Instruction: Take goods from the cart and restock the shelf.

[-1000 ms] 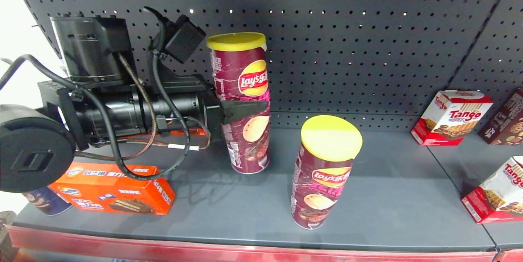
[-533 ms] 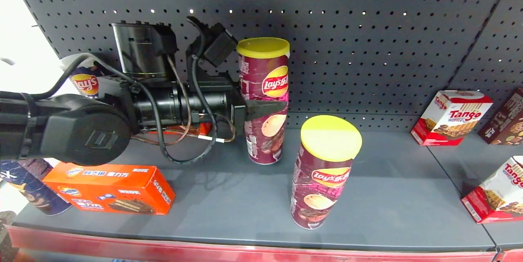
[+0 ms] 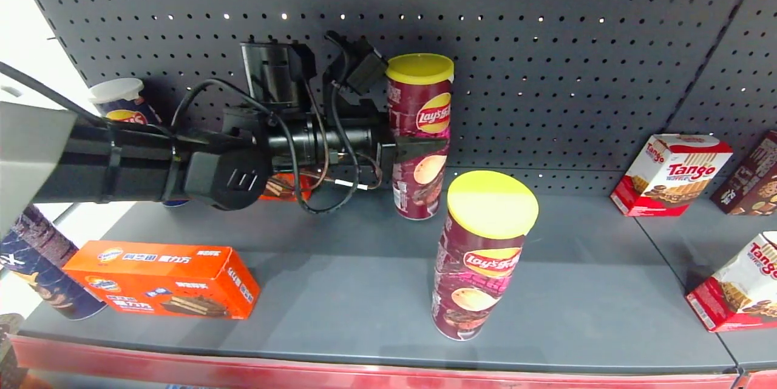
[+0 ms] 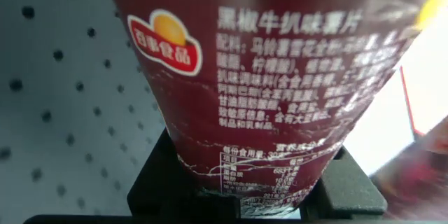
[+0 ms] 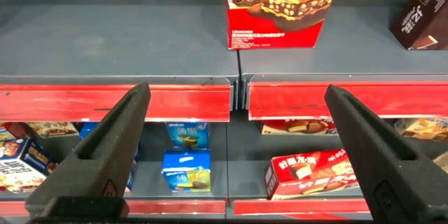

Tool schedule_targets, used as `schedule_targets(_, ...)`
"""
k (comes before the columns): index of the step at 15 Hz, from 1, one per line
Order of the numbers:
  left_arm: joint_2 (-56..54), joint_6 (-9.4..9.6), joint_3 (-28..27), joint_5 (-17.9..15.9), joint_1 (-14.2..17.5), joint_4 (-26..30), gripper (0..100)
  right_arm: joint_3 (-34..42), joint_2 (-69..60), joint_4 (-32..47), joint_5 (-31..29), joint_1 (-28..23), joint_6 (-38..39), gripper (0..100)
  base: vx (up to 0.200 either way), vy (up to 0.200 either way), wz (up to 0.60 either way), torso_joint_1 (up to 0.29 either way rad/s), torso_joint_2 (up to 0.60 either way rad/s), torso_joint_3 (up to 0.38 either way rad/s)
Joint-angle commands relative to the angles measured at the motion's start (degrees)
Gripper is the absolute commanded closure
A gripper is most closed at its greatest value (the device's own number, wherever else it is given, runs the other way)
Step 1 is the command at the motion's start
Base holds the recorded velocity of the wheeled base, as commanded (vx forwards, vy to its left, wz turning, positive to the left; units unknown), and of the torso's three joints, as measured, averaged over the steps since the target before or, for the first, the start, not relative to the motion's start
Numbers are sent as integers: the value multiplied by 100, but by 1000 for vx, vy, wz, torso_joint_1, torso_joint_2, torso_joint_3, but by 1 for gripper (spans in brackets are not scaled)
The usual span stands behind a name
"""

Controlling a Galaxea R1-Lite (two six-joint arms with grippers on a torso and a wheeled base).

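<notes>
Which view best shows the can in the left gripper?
Head view: the whole can, lid to base, with left gripper around its middle. Left wrist view gives its label close up; right wrist faces other shelves.

Backed by a dark grey pegboard panel (image 3: pixel 576 25) pricked with points of light, floored by a grey shelf (image 3: pixel 340 298) edged with a red strip (image 3: pixel 273 371), and washed by white glare (image 3: pixel 21 31) at far left.

Left arm (image 3: pixel 121 161) is mostly matte black, round elbow joint (image 3: pixel 227 178), loose black cables (image 3: pixel 331 116) looping off the wrist. Right gripper (image 5: pixel 236 98) has chunky black wedge fingers (image 5: pixel 105 154).
</notes>
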Motion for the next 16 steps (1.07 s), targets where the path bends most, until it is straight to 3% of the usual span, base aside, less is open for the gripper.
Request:
schedule_targets(1,513,11,-434,-75,-29,1,100,2,0,0,1,0,-1,0,0,0,0,0,0,0)
schedule_targets(4,706,2,-636,-496,-11,10,100,2,0,0,1,0,-1,0,0,0,0,0,0,0)
schedule_targets(16,1304,28,-1427,-567,-29,300,100,2,0,0,1,0,-1,0,0,0,0,0,0,0)
